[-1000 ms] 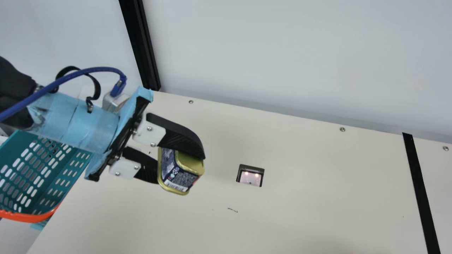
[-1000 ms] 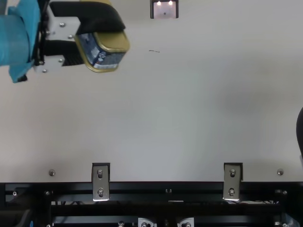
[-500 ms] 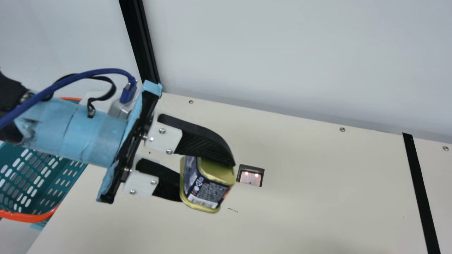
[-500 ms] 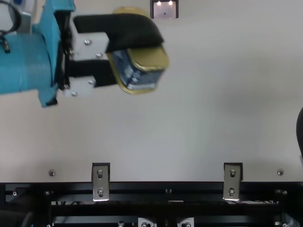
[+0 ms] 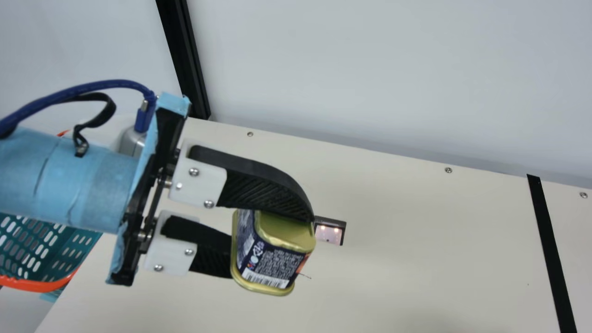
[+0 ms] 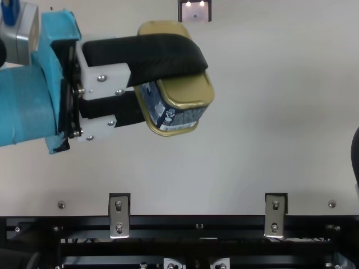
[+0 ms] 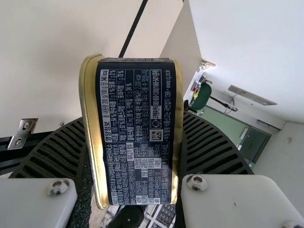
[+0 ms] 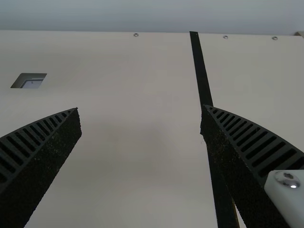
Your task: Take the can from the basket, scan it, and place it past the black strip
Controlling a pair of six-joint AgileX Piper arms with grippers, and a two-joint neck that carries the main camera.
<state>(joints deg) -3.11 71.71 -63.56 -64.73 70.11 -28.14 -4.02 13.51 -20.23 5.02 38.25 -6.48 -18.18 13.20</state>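
In the main view my left gripper (image 5: 273, 247) is shut on the can (image 5: 270, 263), gold with a dark printed label, held tilted above the table left of the scanner window (image 5: 329, 232). In the left wrist view the left gripper (image 7: 135, 137) has the can (image 7: 135, 128) between its ribbed fingers. The top view has the can (image 6: 176, 112) nearer the table's front than the lit scanner (image 6: 195, 11). My right gripper (image 8: 141, 111) stands open and empty in the right wrist view, with the black strip (image 8: 201, 71) beyond it.
The teal basket (image 5: 78, 249) with an orange rim lies at the far left, partly behind the left arm. In the main view the black strip (image 5: 550, 249) crosses the table at the right. A pale wall (image 5: 370, 69) rises behind the table.
My left gripper has carried the can rightward and toward the table's front, mostly frontward in the last half second. The basket and scanner have stayed in place.
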